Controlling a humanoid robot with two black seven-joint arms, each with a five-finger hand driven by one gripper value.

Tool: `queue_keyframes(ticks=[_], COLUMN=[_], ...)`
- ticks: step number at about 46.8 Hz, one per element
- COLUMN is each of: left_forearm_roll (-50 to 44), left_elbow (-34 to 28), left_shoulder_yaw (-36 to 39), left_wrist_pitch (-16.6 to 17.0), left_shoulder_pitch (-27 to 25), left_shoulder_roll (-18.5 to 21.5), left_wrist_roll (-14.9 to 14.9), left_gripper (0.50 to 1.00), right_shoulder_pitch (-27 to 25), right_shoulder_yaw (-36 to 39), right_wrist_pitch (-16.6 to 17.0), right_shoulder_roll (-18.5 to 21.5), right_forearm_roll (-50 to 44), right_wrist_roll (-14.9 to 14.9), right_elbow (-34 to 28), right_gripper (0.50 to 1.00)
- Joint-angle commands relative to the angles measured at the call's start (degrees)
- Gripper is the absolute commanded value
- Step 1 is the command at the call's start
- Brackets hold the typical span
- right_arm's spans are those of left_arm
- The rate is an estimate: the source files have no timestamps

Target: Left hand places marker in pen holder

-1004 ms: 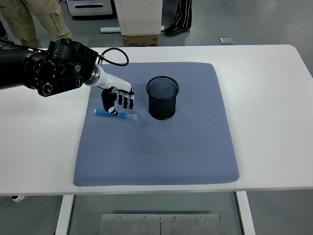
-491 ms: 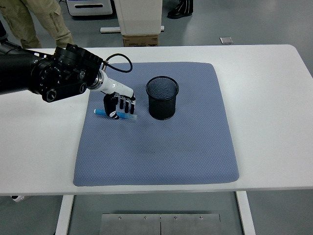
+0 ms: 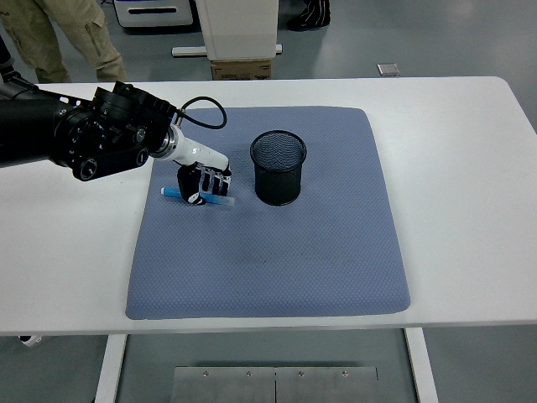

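A: On the white bench (image 3: 470, 168), one blue-grey quilted mat (image 3: 277, 252) lies flat, and everything in play sits on it. Give me the count.

B: One slim light-blue marker (image 3: 220, 200), one black wire-mesh pen holder (image 3: 278, 168), one black-and-white left hand (image 3: 203, 183) at work. That is the lot on the mat.

A: And the holder, what is in it?

B: It stands upright on the far half of the mat, round mouth open to the camera, and I can see only dark mesh inside; nothing shows within.

A: Where is the marker?

B: Lying flat on the mat, just left of the holder, apart from it. Its left tip pokes out beyond the hand on one side, its right end on the other.

A: So the hand is right on top of it?

B: Right over the middle, fingers pointing down and curled narrow around the barrel. Whether they have a real hold or only touch it, I cannot tell; the marker is level with the mat.

A: And the arm?

B: The bulky black left arm (image 3: 84, 134) reaches in from the left edge, with a black cable (image 3: 205, 105) looping above the wrist.

A: Anything beyond the bench?

B: One person's khaki trouser legs (image 3: 67, 38) at top left, one cardboard box (image 3: 242, 69) behind the far edge.
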Motion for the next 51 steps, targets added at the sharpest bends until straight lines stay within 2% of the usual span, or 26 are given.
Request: queue_keyframes(ticks=[1, 7, 15, 30, 51], left_forearm_roll=[0.00, 0.00, 0.00, -0.09, -3.77], left_elbow=[0.00, 0.00, 0.00, 0.09, 0.09], left_shoulder_yaw=[0.00, 0.00, 0.00, 0.00, -0.53], left_wrist_pitch=[0.00, -0.09, -0.18, -0.53, -1.67], left_shoulder_pitch=[0.00, 0.26, 0.26, -0.62, -4.92], left_shoulder_roll=[0.00, 0.00, 0.09, 0.35, 1.32], left_wrist_roll=[0.00, 0.00, -0.09, -0.26, -0.97], left_gripper=[0.563, 0.549, 0.500, 0.500, 0.500], right_shoulder_pitch=[0.00, 0.00, 0.00, 0.00, 0.00], right_shoulder_yaw=[0.02, 0.02, -0.07, -0.07, 0.02], right_wrist_pitch=[-0.01, -0.01, -0.01, 0.08, -0.01], right_shoulder_roll=[0.00, 0.00, 0.00, 0.00, 0.00], right_forearm_roll=[0.00, 0.00, 0.00, 0.00, 0.00], right_wrist_roll=[0.02, 0.02, -0.07, 0.02, 0.02], right_elbow=[0.00, 0.00, 0.00, 0.00, 0.00], right_gripper=[1.000, 1.000, 1.000, 1.000, 1.000])
